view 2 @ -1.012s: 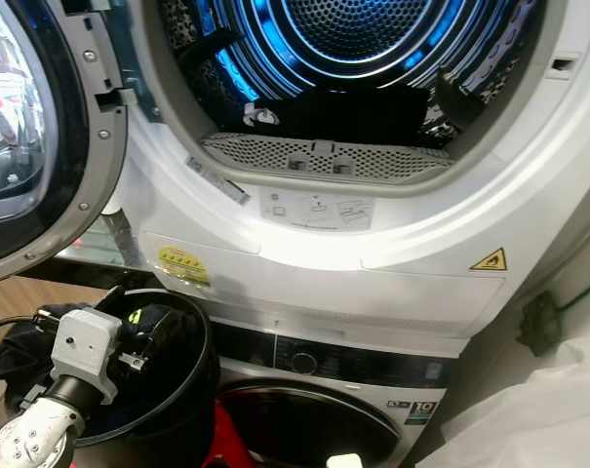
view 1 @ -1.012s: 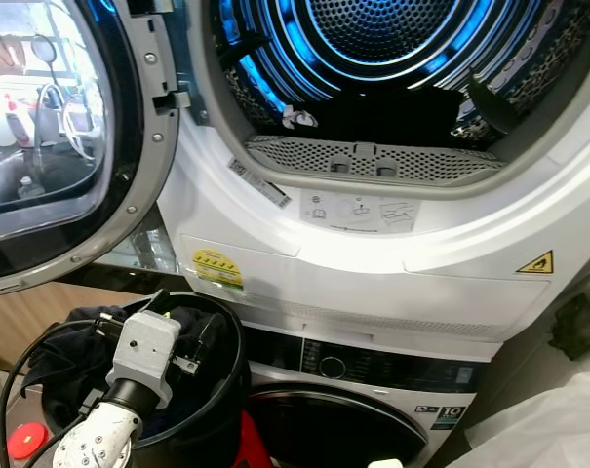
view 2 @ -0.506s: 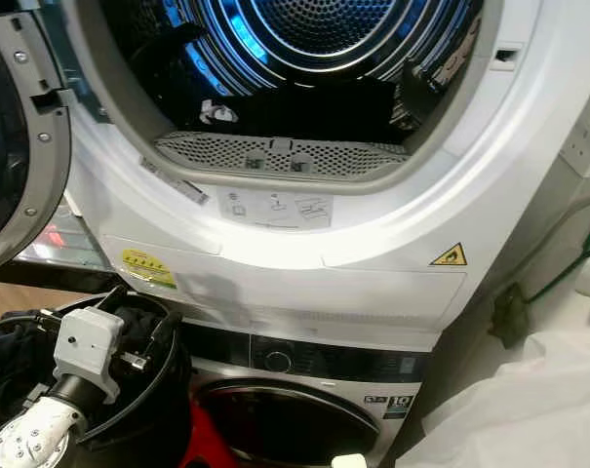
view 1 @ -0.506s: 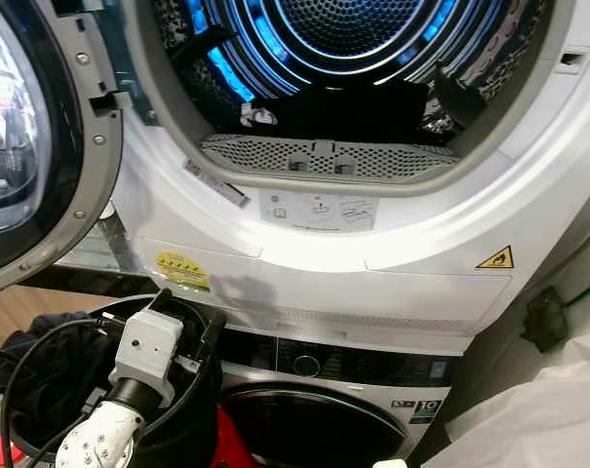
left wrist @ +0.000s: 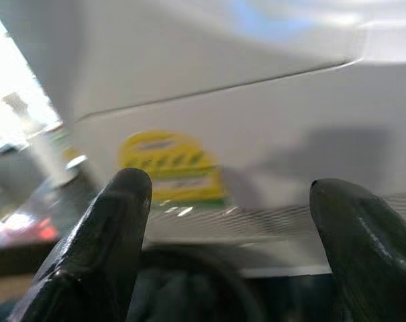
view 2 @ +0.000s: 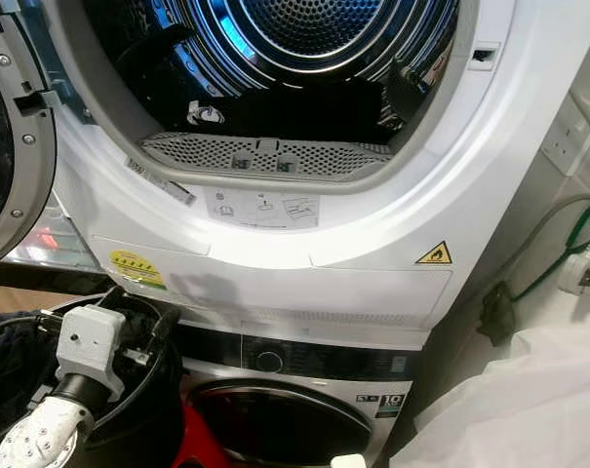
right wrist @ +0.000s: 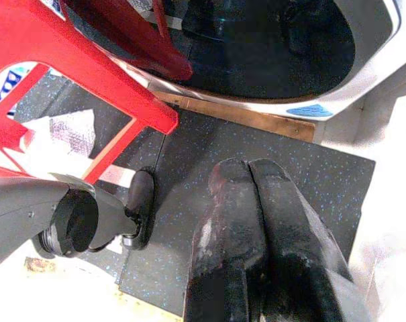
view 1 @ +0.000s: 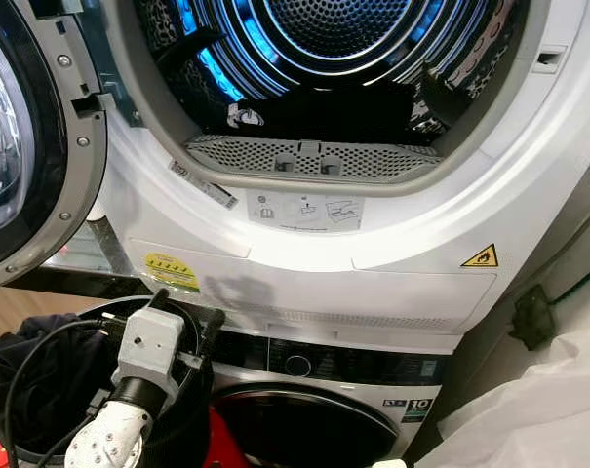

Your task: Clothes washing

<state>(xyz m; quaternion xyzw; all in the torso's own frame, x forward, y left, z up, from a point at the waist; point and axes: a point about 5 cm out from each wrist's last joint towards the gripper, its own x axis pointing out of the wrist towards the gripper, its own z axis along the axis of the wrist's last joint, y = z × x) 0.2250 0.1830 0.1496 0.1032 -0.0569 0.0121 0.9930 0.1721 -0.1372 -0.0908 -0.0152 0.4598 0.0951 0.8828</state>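
The upper machine's round drum stands open, lit blue, with dark clothes lying at its bottom behind the perforated lint filter. At lower left, my left gripper hovers over a black basket that holds dark clothes. In the left wrist view its fingers are spread open with nothing between them, facing the machine's yellow sticker. My right gripper hangs shut above the dark speckled floor mat.
The drum's door swings open to the left. Below is a second machine with a control panel and a closed round door. A red stool stands before it. White sheeting and a plug with a green cable lie right.
The whole picture has slid left and slightly up, so the camera has turned right. My left gripper stays open over the basket, almost unmoved.
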